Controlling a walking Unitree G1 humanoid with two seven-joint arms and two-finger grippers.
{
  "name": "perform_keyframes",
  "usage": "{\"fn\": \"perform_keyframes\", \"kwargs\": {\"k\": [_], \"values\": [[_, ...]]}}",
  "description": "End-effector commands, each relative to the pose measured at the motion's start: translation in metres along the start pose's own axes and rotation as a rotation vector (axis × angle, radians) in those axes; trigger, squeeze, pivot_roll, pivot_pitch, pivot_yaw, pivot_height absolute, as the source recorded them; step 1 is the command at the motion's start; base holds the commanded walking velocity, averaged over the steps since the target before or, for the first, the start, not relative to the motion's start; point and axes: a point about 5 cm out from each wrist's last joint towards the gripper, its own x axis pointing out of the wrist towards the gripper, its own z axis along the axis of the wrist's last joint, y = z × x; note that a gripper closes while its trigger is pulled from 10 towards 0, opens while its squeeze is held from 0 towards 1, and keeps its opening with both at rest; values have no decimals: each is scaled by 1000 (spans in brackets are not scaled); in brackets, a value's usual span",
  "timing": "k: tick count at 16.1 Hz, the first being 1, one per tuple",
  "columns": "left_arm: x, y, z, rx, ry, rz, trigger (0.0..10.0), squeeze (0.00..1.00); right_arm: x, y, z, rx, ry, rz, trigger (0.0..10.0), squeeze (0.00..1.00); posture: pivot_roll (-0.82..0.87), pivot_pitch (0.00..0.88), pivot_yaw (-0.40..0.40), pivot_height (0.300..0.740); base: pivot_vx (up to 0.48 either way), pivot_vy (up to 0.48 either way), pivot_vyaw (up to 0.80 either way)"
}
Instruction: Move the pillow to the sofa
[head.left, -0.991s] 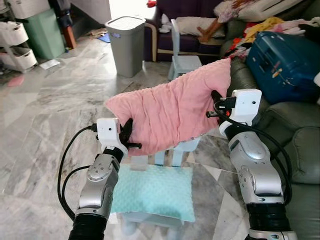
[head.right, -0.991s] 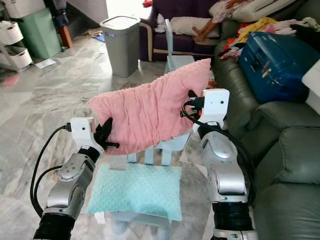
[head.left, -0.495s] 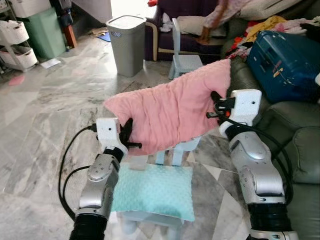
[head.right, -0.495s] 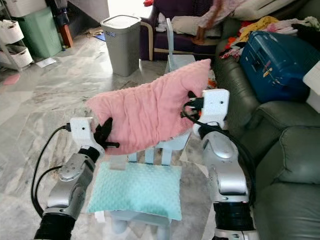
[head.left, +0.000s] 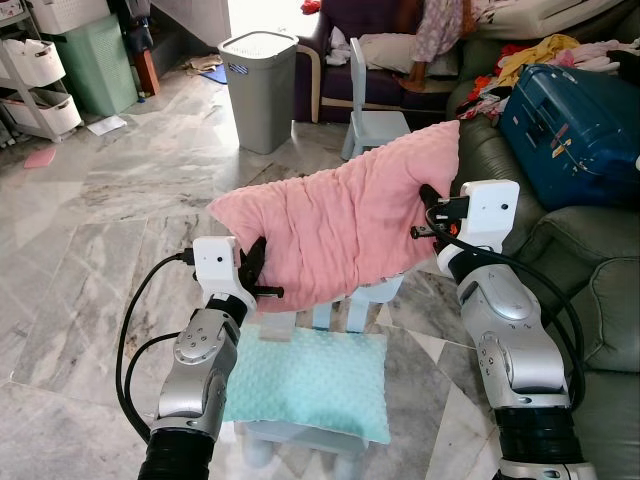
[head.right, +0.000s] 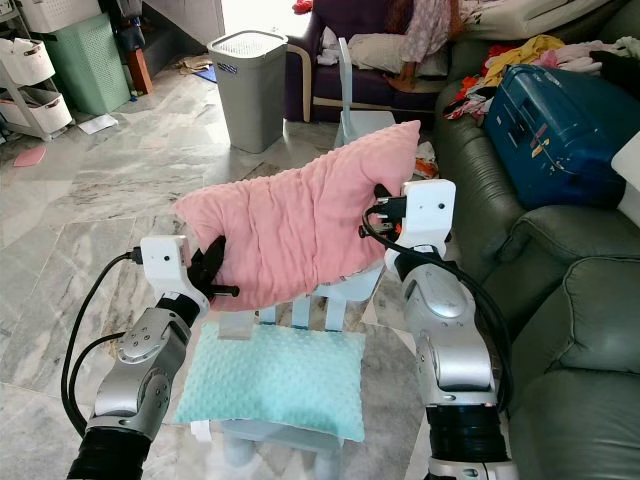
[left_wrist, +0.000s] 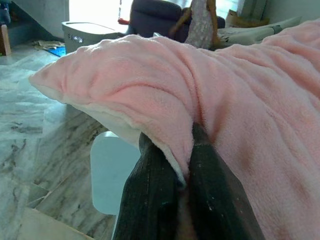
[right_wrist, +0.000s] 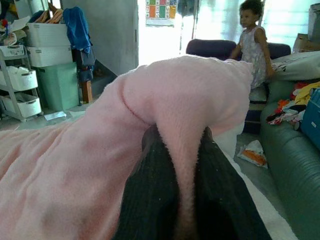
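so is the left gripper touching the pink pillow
Touching. The left wrist view shows the left gripper shut on a fold of the pink pillow.

Grey laundry bin (head.left: 258, 88) on marble floor (head.left: 90, 230). Teal cushion (head.left: 305, 385) on small stool. Blue suitcase (head.left: 580, 130) beside strewn clothes.

I can read no text anywhere. The grey bin (head.left: 258, 88) at the upper middle of my head view carries a small blue label near its rim, too small to make out. The blue suitcase (head.left: 575, 130) at the upper right has tiny orange marks, also unreadable. A colourful poster (right_wrist: 159, 8) hangs on the far wall, its print blurred.
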Motion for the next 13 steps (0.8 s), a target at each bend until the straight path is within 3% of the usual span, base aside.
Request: {"fn": "perform_keyframes", "kwargs": {"k": [1,7,13], "values": [[1,-6,5,3,-20,-34,10000,0,-1,5,6,-2,-23,18,10000,0,-176,0,-26,740,0,-262,0],[3,-1,3,-24,-7,25,10000,0,-1,5,5,1,-18,17,10000,0,-176,0,-23,740,0,0,0],[3,-2,3,-27,-4,11,10000,0,-2,5,4,3,-17,11,10000,0,-177,0,-19,740,0,0,0]]}}
